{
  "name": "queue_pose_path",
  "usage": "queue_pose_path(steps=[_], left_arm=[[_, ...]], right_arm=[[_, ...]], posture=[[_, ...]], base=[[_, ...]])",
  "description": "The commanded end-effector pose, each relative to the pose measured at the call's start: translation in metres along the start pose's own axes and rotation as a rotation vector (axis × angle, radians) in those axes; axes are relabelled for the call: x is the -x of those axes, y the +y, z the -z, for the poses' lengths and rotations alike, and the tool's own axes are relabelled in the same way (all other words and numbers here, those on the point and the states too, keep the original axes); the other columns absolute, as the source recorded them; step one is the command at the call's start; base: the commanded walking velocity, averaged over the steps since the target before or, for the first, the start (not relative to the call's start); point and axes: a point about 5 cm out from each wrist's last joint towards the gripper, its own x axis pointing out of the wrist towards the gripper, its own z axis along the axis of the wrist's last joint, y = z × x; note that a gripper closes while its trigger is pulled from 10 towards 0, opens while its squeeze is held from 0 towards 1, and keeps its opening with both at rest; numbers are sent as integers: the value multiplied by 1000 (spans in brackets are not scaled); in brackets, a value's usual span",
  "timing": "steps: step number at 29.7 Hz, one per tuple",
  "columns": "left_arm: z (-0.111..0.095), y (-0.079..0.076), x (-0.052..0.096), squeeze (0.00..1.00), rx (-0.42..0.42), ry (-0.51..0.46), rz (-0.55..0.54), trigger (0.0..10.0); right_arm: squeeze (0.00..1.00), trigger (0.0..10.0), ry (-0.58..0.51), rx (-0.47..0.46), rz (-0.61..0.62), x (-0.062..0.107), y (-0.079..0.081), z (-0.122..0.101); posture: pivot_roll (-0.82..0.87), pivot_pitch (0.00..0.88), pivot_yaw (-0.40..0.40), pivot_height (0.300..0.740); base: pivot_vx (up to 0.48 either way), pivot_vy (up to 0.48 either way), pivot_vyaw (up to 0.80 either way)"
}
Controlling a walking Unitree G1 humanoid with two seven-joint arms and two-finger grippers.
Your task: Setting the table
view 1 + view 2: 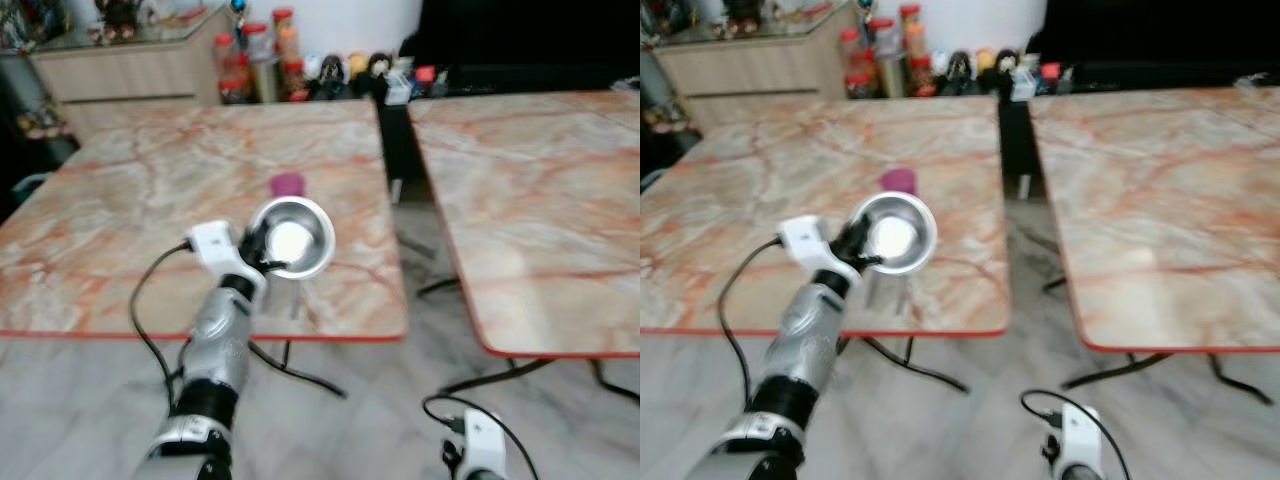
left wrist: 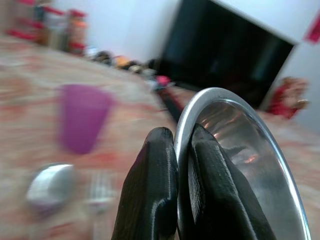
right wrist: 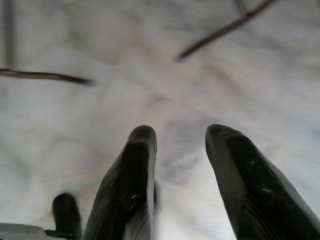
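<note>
Left gripper (image 2: 176, 165) pinches steel bowl (image 1: 292, 236) rim above table (image 1: 120, 200); right gripper (image 3: 177, 150) open.

No text, label, brand or number can be read anywhere. The jars (image 1: 262, 60) at the far end of the surface (image 1: 120, 200) carry labels, but these are too blurred and small to make out.

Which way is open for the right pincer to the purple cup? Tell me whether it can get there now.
Probably not as things stand. The right pincer hangs low over the floor, open, while the purple cup stands well in on the left table, beyond the bowl held in the left pincer.
</note>
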Motion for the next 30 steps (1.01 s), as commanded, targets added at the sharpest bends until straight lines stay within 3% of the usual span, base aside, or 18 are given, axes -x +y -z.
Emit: queue_pose_path(steps=[1, 7, 16, 23, 30], left_arm=[[-2, 11, 4, 0, -6, -1, -37, 10000], [1, 8, 4, 0, -4, 7, -24, 10000], [1, 7, 3, 0, -3, 6, -17, 10000], [1, 8, 3, 0, -4, 7, -19, 10000], [0, 8, 2, 0, -2, 2, -21, 10000]], right_arm=[[0, 10000, -7, 20, -27, -1, 10, -1], [0, 10000, -1, -28, -19, 0, 9, 0], [0, 10000, 7, 31, -45, 0, 12, 2], [0, 10000, 14, 23, -56, 0, 15, 4], [0, 10000, 15, -19, -36, 0, 12, 3]], posture=[[21, 0, 26, 740], [17, 0, 28, 740], [14, 0, 29, 740], [14, 0, 29, 740], [13, 0, 29, 740]], base=[[0, -300, 400], [0, -295, 254], [0, -295, 51], [247, -289, 768], [253, -286, 0]])
